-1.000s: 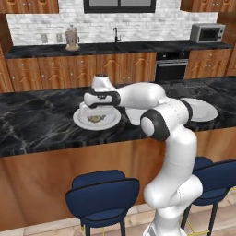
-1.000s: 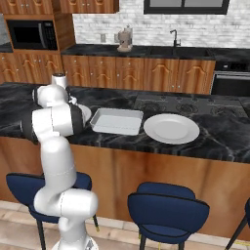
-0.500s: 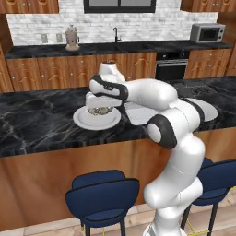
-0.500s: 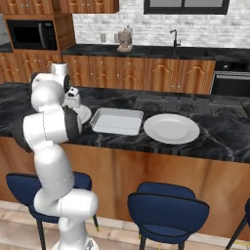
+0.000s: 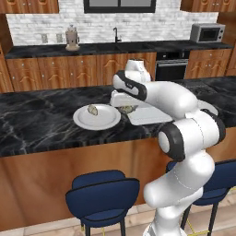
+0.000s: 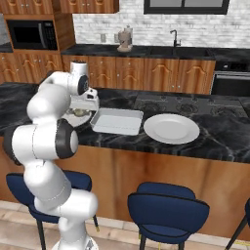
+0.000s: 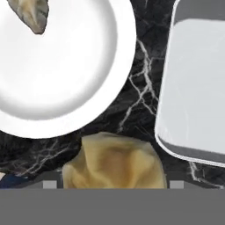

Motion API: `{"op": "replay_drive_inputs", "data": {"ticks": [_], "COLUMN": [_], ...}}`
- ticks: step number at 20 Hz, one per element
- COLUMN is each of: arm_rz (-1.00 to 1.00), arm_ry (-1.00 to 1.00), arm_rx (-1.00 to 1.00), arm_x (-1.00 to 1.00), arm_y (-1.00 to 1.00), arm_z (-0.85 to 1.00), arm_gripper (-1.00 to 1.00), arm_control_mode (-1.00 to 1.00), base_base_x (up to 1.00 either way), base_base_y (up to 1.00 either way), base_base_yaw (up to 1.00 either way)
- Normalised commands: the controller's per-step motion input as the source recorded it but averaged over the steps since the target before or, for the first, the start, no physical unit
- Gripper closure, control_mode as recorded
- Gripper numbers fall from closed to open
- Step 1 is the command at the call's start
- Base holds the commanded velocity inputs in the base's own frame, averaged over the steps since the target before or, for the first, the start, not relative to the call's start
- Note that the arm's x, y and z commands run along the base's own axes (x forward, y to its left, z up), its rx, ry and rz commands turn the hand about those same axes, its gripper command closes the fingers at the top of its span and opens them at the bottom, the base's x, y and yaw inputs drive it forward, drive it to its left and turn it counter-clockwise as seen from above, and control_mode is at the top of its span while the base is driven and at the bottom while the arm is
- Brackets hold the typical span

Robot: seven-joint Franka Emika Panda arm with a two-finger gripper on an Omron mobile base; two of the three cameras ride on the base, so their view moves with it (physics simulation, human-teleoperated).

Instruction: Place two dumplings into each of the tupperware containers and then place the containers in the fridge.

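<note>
**While a dumpling hangs in the grip, carry it over the whitish box**

Since the end effector (image 5: 126,106) is clamped wide around a beige dumpling (image 7: 115,163) at the bottom middle of the hand view, the step in hand looks like the carry to the container. That dumpling hangs above bare black counter (image 7: 141,99), between the round white plate (image 7: 83,83) at upper left and the whitish tupperware container (image 7: 193,88) at right. To do it well, I would bring the hand across until the dumpling is over the box floor, past the near rounded rim, then lower before letting go so it does not bounce out.

A second dumpling (image 7: 30,13) lies on the plate at the top left corner. Another plate (image 6: 171,128) sits beside the container in the right base view. Nothing stands between hand and box; only its raised rim could catch the load.
</note>
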Motion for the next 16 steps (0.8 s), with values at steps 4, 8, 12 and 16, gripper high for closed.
{"op": "replay_drive_inputs", "data": {"ticks": [4,8,12,16], "arm_rz": [0.05,0.03,0.01,0.01], "arm_ry": [0.03,0.01,0.04,0.04], "arm_rx": [0.00,0.00,0.00,0.00], "arm_x": [0.43,0.58,0.26,0.10], "arm_y": [-0.60,-0.41,-0.39,-0.24], "arm_z": [0.00,0.00,-0.05,-0.37], "arm_gripper": [1.00,1.00,1.00,1.00], "arm_control_mode": [-1.00,-1.00,-1.00,-1.00], "base_base_x": [0.00,0.00,0.00,0.00], "base_base_y": [0.00,0.00,0.00,0.00], "base_base_yaw": [0.00,0.00,0.00,0.00]}}
